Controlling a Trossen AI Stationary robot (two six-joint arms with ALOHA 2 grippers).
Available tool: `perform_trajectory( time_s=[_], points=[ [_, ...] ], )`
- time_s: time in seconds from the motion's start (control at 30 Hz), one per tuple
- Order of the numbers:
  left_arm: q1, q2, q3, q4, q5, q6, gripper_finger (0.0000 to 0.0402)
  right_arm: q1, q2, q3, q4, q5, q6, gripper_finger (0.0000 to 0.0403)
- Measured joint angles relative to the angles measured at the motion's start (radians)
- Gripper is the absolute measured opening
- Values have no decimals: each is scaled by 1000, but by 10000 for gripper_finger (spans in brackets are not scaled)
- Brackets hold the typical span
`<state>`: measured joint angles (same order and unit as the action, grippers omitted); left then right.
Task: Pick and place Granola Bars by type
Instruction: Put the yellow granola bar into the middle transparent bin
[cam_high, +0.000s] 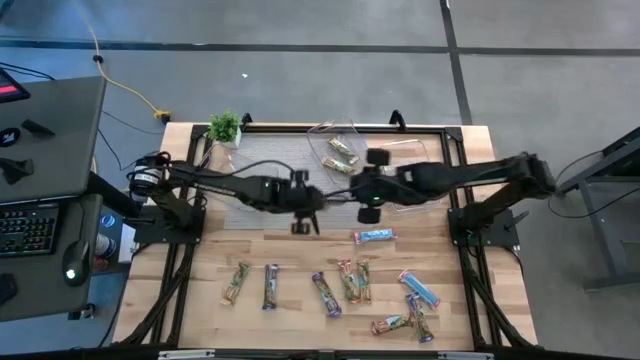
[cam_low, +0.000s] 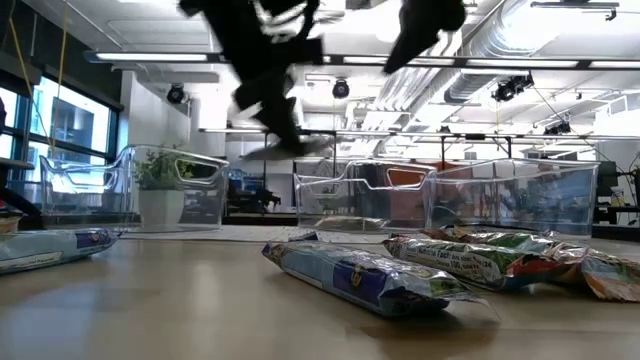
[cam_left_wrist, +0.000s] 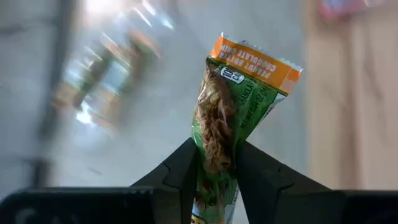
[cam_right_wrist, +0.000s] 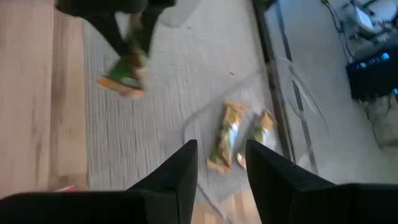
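Observation:
My left gripper (cam_left_wrist: 217, 149) is shut on a green and orange granola bar (cam_left_wrist: 249, 81) above the grey mat at the table's middle (cam_high: 303, 210). My right gripper (cam_right_wrist: 221, 149) is open and holds nothing. It hangs above a clear tub (cam_high: 345, 150) in which two green bars (cam_right_wrist: 227, 134) lie flat. The right wrist view also shows my left gripper with its bar (cam_right_wrist: 124, 71). Several more bars lie flat on the wood near the table's near edge: a light blue one (cam_high: 375, 236), a green one (cam_high: 236, 283), a purple one (cam_high: 271, 285). My left gripper pinches the green bar between its two fingers about the bar's middle (cam_left_wrist: 214, 134), the wrapper creased in there. The orange-tipped end (cam_left_wrist: 261, 62) sticks out past the fingertips. The bar is lifted clear of the table.
A grey mat (cam_high: 250, 190) covers the far middle of the table. A small potted plant (cam_high: 225, 128) stands at the far left corner. The low view shows clear tubs (cam_low: 130, 185) (cam_low: 520, 195) along the far side. Both arms meet close together over the middle.

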<state>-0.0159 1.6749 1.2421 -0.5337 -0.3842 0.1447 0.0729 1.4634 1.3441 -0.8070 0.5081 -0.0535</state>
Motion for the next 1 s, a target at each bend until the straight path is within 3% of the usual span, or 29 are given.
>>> perform_trajectory(
  time_s=[0.17, 0.33, 0.47, 0.73, 0.83, 1.0],
  points=[
    [102, -1, 131, 83, -7, 117, 96, 19, -103, 0, -79, 12, 127, 118],
    [256, 48, 132, 266, 222, 245, 96, 28, -153, 0, -106, 18, 159, 118],
    [360, 144, 132, 450, 352, 238, 96, 28, -160, 0, -110, 16, 159, 118],
    [430, 301, 131, 545, 385, 164, 105, 28, -160, -1, -123, 18, 159, 118],
    [437, 333, 131, 545, 427, 155, 125, 27, -160, -1, -124, 13, 159, 118],
    [427, 355, 133, 563, 403, 160, 174, 23, -160, -1, -124, 11, 159, 118]
  ],
)
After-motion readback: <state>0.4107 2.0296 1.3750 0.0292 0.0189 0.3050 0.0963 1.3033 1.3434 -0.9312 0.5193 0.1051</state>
